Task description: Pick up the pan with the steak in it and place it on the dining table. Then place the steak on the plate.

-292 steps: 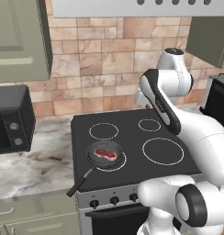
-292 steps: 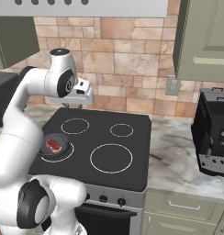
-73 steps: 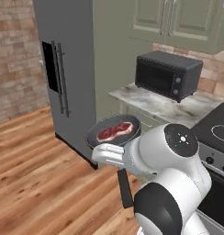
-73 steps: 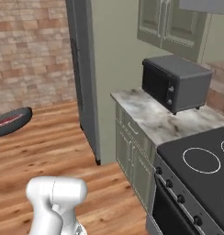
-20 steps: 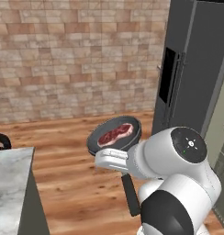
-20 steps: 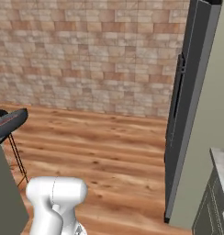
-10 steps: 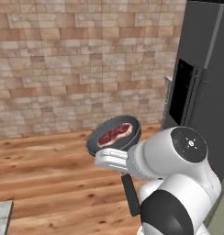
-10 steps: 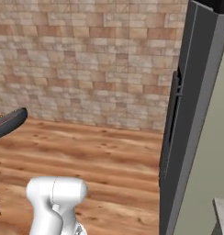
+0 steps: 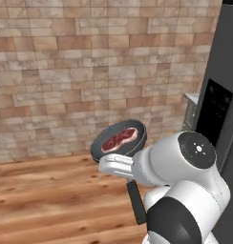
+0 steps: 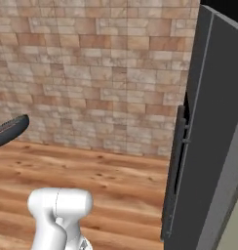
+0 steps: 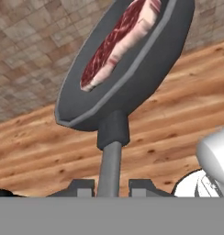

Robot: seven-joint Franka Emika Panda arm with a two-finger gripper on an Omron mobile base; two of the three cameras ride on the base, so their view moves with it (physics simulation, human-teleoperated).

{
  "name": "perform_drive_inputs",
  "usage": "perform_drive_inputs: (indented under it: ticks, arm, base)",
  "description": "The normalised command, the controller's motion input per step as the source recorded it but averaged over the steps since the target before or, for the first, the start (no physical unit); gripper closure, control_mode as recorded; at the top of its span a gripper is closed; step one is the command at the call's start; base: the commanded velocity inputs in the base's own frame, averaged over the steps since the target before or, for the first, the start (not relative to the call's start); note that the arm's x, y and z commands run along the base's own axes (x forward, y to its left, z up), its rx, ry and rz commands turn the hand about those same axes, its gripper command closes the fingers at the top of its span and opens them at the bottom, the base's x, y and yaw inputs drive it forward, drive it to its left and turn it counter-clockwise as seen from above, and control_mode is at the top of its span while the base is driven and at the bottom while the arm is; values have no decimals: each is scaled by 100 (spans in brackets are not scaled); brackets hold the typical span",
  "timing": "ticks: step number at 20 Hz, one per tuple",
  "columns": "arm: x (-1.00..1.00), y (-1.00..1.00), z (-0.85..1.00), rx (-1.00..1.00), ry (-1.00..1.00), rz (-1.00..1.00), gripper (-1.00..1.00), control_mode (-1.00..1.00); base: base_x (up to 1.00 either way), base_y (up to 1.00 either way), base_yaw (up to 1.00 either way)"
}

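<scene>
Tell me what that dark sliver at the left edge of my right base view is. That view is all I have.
Observer: It is the rim of the pan. The left base view shows the whole pan held up in the air over the wooden floor.
Operator: Confirm the steak is in it.
Observer: Yes. The steak lies flat inside the pan, red with pale marbling, as the left base view and the hand view both show.
Operator: Report the grip.
Observer: In the hand view the tool is shut on the pan's handle, one finger on each side of it.
</scene>
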Motion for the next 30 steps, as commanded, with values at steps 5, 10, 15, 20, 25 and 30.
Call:
perform_drive_inputs:
  ticks: [5,10,15,20,25,30]
  arm:
    - [0,0,0,0,0,0,100,100]
    - [0,0,0,0,0,0,100,100]
    - [0,0,0,0,0,0,100,100]
    - [0,0,0,0,0,0,100,100]
    - [0,0,0,0,0,0,100,100]
    - [0,0,0,0,0,0,100,100]
  base:
    - [55,-26,13]
    - [1,-1,44]
    - [0,0,50]
    - [0,0,50]
    - [0,0,50]
    - [-1,0,50]
